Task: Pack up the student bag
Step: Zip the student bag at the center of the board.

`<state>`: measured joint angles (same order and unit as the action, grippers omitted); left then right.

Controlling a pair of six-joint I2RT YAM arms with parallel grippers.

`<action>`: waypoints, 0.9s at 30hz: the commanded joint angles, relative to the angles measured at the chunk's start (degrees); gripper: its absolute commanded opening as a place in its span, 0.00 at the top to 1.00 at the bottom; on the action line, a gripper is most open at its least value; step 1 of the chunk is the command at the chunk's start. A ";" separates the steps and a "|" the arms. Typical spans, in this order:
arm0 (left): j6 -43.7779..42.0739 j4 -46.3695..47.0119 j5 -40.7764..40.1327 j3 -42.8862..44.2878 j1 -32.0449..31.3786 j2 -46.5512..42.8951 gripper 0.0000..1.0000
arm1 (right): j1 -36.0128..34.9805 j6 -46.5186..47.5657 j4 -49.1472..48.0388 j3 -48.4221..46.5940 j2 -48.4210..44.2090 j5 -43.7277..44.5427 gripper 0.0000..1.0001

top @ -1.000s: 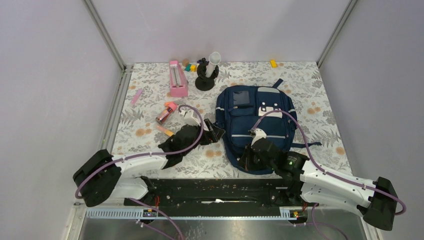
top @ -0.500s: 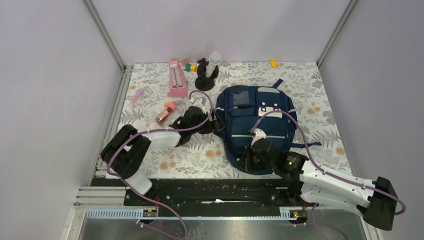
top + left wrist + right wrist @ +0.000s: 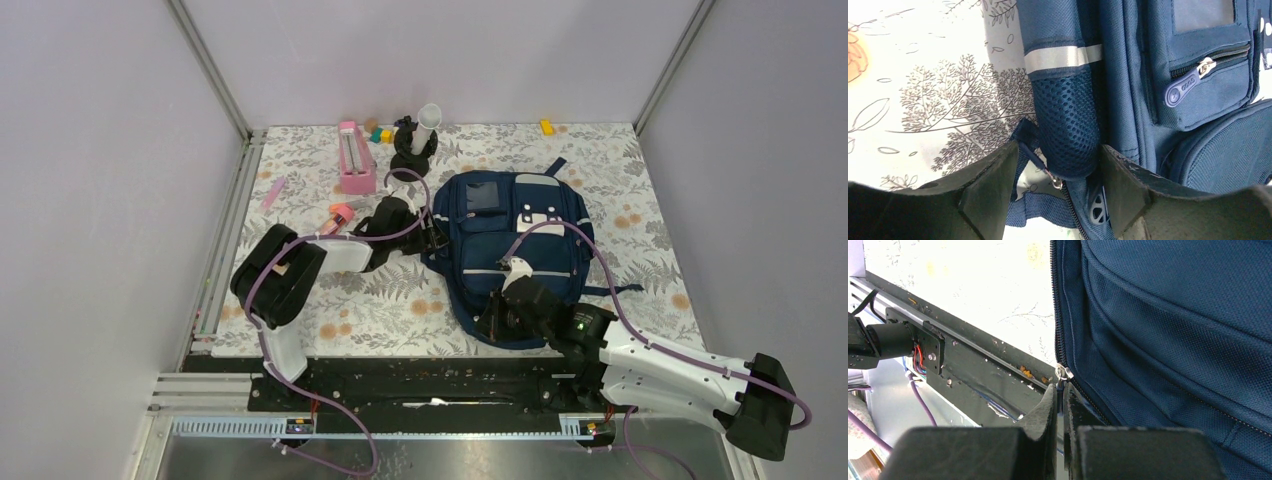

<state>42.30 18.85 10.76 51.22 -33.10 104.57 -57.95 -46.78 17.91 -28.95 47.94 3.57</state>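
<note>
Bag: navy student bag (image 3: 475, 255) lies flat, front up, centre-right on floral table (image 3: 300, 200).
Left gripper (image 3: 1058, 192): fingers spread astride mesh side pocket (image 3: 1065, 130).
Right gripper (image 3: 1060, 412): pressed together, pinching zipper pull (image 3: 1064, 373) at bag's near edge.

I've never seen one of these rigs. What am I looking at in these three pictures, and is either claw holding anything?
Two robot arms are bolted at the near edge of a flower-patterned table. The wide picture looks down from above and behind them. The other two come from a camera on each wrist, so the dark slabs at the bottom are that arm's own fingers. A large navy blue fabric backpack lies flat. Near the far edge are a pink oblong box, a black stand with a white tube and small coloured blocks. The left gripper is open, its fingers either side of the bag's mesh side pocket. The right gripper is pinched shut on the zip pull at the bag's near edge.
</note>
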 commanded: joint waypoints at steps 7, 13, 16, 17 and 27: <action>-0.42 4.96 3.94 2.16 -0.17 1.22 1.00 | 0.29 -0.29 -2.57 0.11 -1.41 0.79 1.00; 4.83 12.90 1.60 -6.74 -0.42 -4.53 1.00 | 0.28 0.11 -2.13 -0.63 -0.36 1.38 1.00; 8.19 17.53 -0.96 -11.66 -1.28 -7.63 1.00 | 0.21 0.63 -2.68 -2.13 2.24 0.48 1.00; 9.17 18.97 -1.46 -12.82 -1.73 -8.30 1.00 | 0.21 0.85 -3.34 -3.07 3.43 -0.32 1.00; 13.15 22.72 -5.74 -15.73 -5.16 -9.73 1.00 | -5.98 1.27 -6.79 -10.84 13.98 -0.54 1.00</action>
<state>51.99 34.52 4.80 36.40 -36.67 97.19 -60.27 -45.52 17.74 -34.48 59.66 2.50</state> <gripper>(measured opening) 0.070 0.033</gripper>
